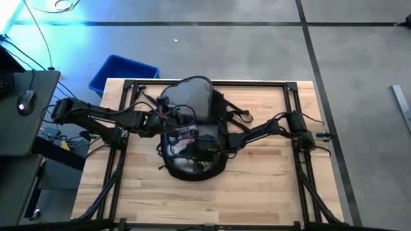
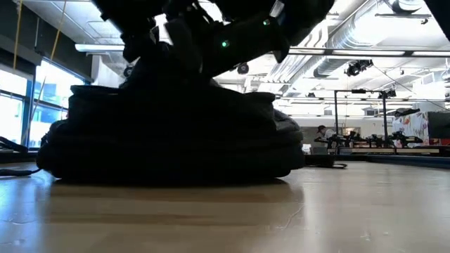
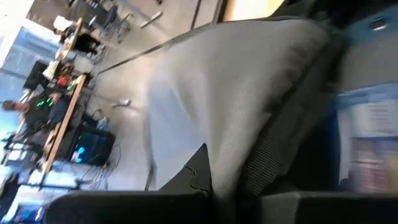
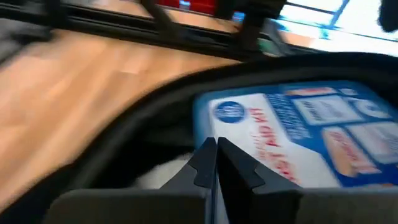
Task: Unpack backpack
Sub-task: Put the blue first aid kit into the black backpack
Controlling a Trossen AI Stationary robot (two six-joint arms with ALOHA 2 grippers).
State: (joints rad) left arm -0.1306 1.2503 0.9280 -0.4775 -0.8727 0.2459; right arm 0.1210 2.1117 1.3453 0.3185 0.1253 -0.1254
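Right gripper (image 4: 216, 163): fingers pressed together, tips meeting, nothing between them. Just beyond the tips, inside the open backpack (image 1: 192, 102), lies a blue and white printed package (image 4: 298, 130); tips look close above its near edge, contact cannot be told. Something pale shows low beside the tips, too blurred to name. Dark backpack rim curves around the package; past the rim, bare wooden table (image 4: 93, 74) and black frame rails.

Left gripper (image 1: 168, 122): fingers closed, per the dark bar at the wrist view's lower edge; tips themselves not clear. Directly ahead of them, the grey inner lining (image 3: 217, 106) of the backpack, pulled up in a broad fold; whether they pinch it cannot be told. To one side of the fingers, the blue package, blurred.

Backpack sits mid-table, mouth open, both arms reaching in from either side. Farther off: a blue bin (image 1: 122, 72) on the floor past the table's far left corner.
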